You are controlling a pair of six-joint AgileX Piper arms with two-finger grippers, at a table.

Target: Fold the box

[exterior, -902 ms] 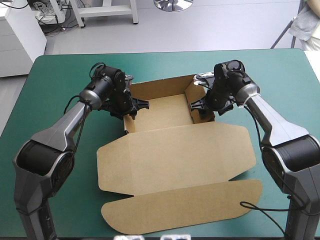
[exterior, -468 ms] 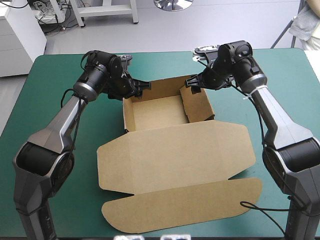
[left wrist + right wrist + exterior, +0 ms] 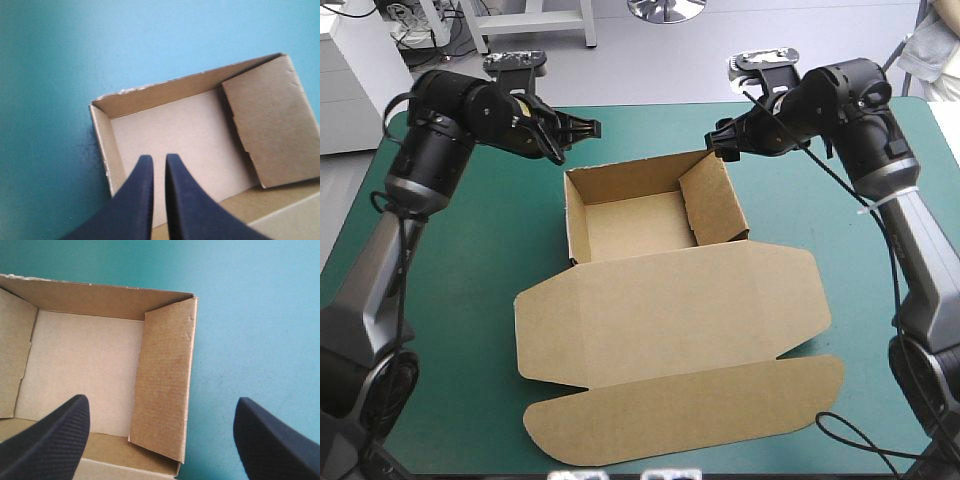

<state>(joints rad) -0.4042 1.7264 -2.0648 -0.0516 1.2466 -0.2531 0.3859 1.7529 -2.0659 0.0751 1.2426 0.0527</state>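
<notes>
Brown board, light, stiff, easily creased: the box [image 3: 720, 212] sits at the table's [image 3: 470, 290] middle, tray [image 3: 630, 225] toward 12 o'clock, lid [image 3: 670, 312] flat toward 6. My left gripper [image 3: 586, 128] hangs clenched and empty at 10, my right gripper [image 3: 718, 140] spread at 2. I'd pinch the lid's edge.

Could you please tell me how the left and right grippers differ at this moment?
The left gripper has its fingers all but together, while the right gripper has its fingers spread wide. The left gripper hangs by the far left corner of the box, and the right gripper hangs by its far right corner. Both are clear of the board, hold nothing and point inward over the box.
</notes>
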